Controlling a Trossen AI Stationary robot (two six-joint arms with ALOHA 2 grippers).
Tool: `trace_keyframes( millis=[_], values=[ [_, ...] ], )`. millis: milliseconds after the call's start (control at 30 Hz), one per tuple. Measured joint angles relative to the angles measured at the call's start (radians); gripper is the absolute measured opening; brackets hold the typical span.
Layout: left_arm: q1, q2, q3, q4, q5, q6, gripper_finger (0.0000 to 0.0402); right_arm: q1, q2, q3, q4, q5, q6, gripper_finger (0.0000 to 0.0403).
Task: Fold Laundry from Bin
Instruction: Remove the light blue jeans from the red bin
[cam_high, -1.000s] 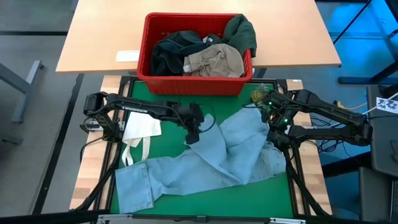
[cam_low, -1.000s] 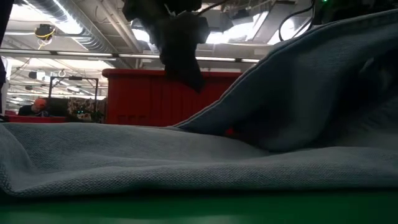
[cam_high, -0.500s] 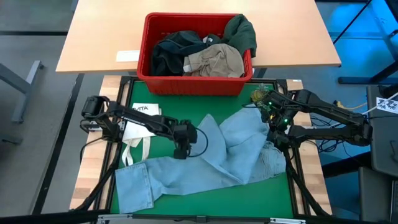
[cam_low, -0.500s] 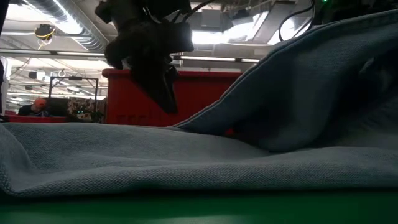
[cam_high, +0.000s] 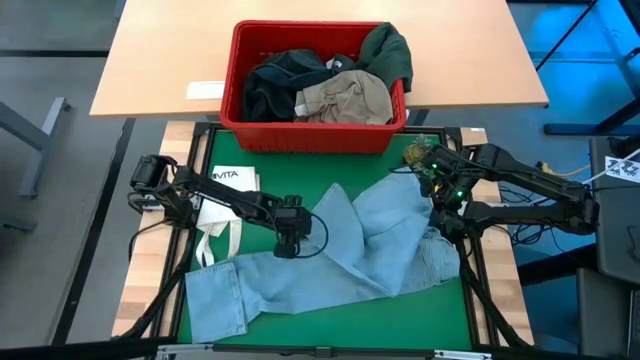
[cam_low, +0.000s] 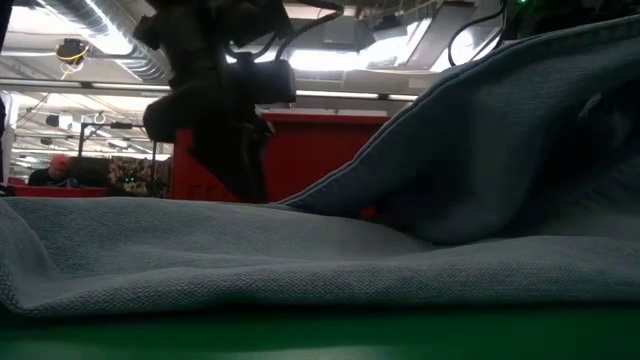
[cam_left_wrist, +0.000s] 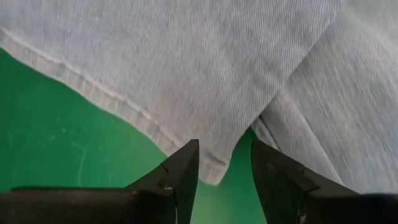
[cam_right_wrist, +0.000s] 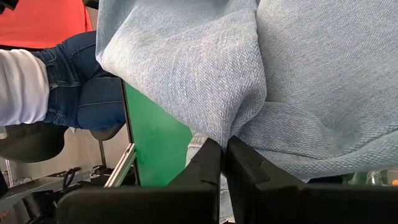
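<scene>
- The jeans (cam_high: 340, 250) lie spread across the green mat (cam_high: 290, 170) on the desk, their long axis running slantwise: one leg reaches toward the near left corner, and the waist end is bunched at the right.
- The left gripper (cam_high: 288, 240) hangs low over the upper edge of that leg, near the middle of the mat. In the left wrist view its fingers (cam_left_wrist: 177, 177) stand partly apart and hold nothing, with a hemmed corner of denim (cam_left_wrist: 214, 171) lying just ahead of the gap between them.
- That corner is the relation the next move depends on: the cloth edge lies straight in front of the open fingers, so a short forward-and-down advance looks enough to straddle it.
- The right gripper (cam_right_wrist: 224, 152) is pinched shut on a raised fold of the jeans at the right edge of the mat.
- The left arm is clearly the nearer one to the free leg.
- The bin (cam_high: 232, 90) sits beyond the mat, right up against its far edge, with dark and khaki laundry (cam_high: 330, 85) inside.
</scene>
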Motion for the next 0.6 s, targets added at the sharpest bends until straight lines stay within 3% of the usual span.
trace_keyframes(
  millis=[167, 467, 600],
  values=[
    [0.0, 0.0, -0.049, 0.103, 0.0, 0.015, 0.014, 0.0, 0.0, 0.0, 0.0, 0.0, 0.0, 0.0012],
    [0.001, 0.0, -0.096, 0.118, -0.005, 0.015, 0.0138, 0.0, 0.0, 0.0, 0.026, 0.0, 0.0, 0.0012],
    [0.001, 0.0, -0.096, 0.13, -0.006, 0.012, 0.0105, 0.0, 0.0, 0.0, 0.032, 0.0, 0.0, 0.0012]
  ],
)
